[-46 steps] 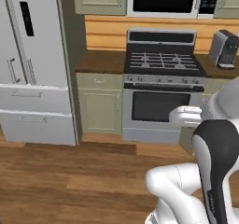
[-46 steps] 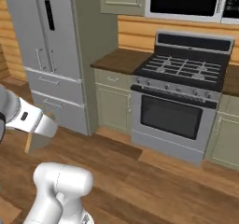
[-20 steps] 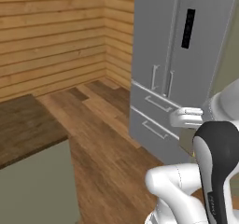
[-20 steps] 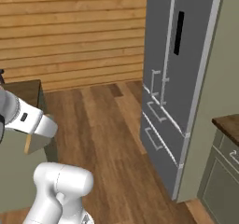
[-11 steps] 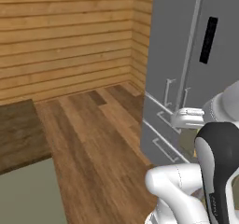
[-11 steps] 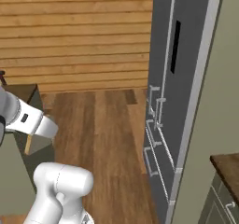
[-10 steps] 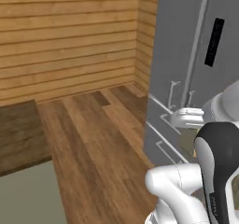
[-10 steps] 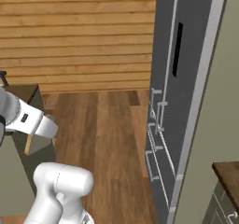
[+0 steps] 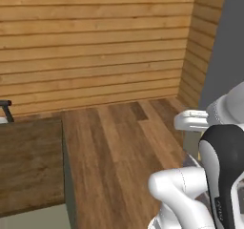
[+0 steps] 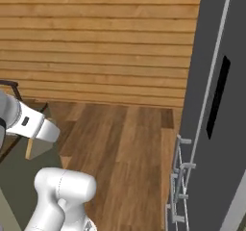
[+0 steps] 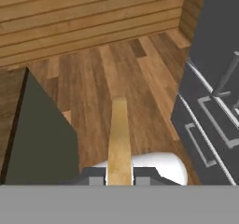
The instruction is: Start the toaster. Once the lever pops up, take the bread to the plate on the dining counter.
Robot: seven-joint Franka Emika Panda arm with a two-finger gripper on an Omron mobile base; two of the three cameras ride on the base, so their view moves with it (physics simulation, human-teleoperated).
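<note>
Bread point(image 11: 119, 139) sits edge-on, clamped between your gripper point(image 11: 119, 175) fingers, above the wood floor point(image 9: 124, 147) beside the dining counter point(image 9: 28, 166). Since a second ago your views have swung: the fridge point(image 10: 216, 105) has slid mostly out of the left base view, and the dining counter now fills more of its lower left. Your right base view shows the bread point(image 10: 30, 148) under the hand, the fridge to its right.

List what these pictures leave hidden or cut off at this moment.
- Bread: hand view shows it edge-on between the fingers; its faces are hidden.
- Dining counter: left base view cuts it off at the left and bottom edges, so the plate cannot be checked.
- Fridge: right base view cuts it off at the right edge.
</note>
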